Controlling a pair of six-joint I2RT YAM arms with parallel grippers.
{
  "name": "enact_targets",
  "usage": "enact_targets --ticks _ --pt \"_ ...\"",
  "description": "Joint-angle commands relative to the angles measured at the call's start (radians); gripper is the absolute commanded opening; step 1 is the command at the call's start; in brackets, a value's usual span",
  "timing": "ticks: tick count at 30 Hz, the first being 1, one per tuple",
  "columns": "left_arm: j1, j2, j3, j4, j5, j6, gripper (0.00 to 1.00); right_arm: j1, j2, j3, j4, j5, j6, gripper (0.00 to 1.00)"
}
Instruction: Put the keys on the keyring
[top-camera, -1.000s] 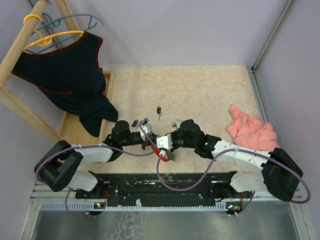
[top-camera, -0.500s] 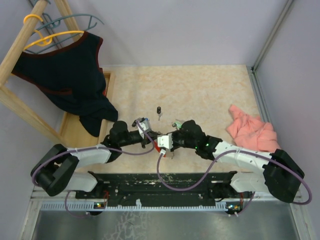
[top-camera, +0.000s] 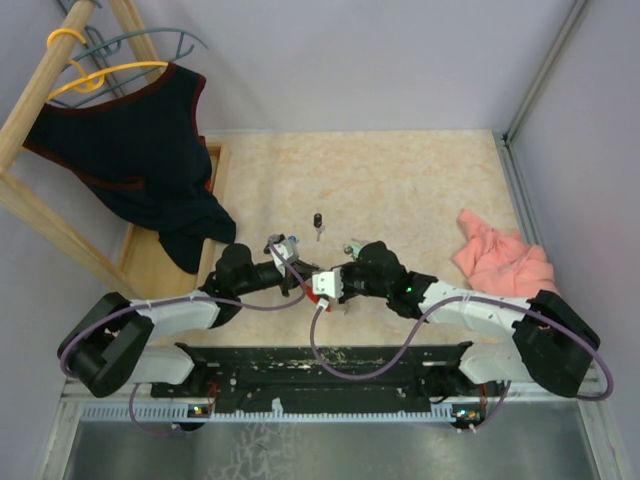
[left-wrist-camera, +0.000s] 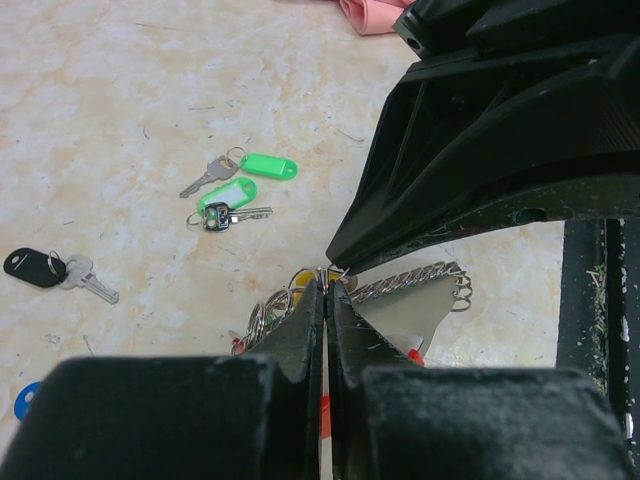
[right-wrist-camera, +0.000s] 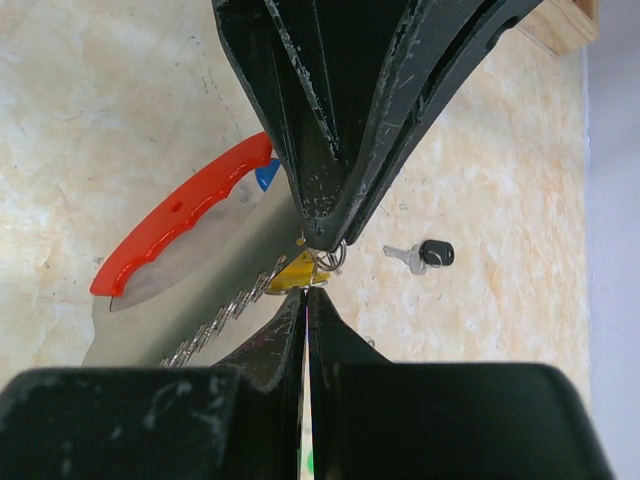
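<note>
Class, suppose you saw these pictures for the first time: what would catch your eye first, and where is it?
The left pincer and right pincer, both shut, meet tip to tip at the near middle of the table, beside the toothed strip of the red-banded keyring. Loose keys with green tags lie on the table beyond, a pink cloth sits at the right, and a dark garment hangs on the left.

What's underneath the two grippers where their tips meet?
The keyring, red band and toothed strip showing, with a yellow key head and small ring at the tips. The left gripper covers one end.
</note>
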Motion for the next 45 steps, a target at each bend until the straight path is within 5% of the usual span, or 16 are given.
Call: enact_targets --ticks 1,18,26,38,45 --pt "0.007 -0.004 -0.001 0.123 0.031 -0.036 0.01 0.005 0.024 0.01 0.062 -0.036 0.026 0.0" --pt "0.008 0.0 -0.059 0.175 -0.029 -0.058 0.01 0.004 0.008 0.037 0.075 0.008 0.007 0.0" --pt "0.011 -0.032 -0.088 0.162 -0.078 -0.062 0.33 0.004 -0.004 0.084 0.013 -0.035 0.011 0.0" --pt "0.014 -0.117 -0.112 0.022 -0.176 -0.257 0.55 0.005 0.088 0.173 0.015 0.068 0.224 0.0" --pt "0.017 -0.134 -0.114 -0.045 -0.218 -0.427 0.57 0.004 0.157 0.184 0.037 0.162 0.402 0.0"
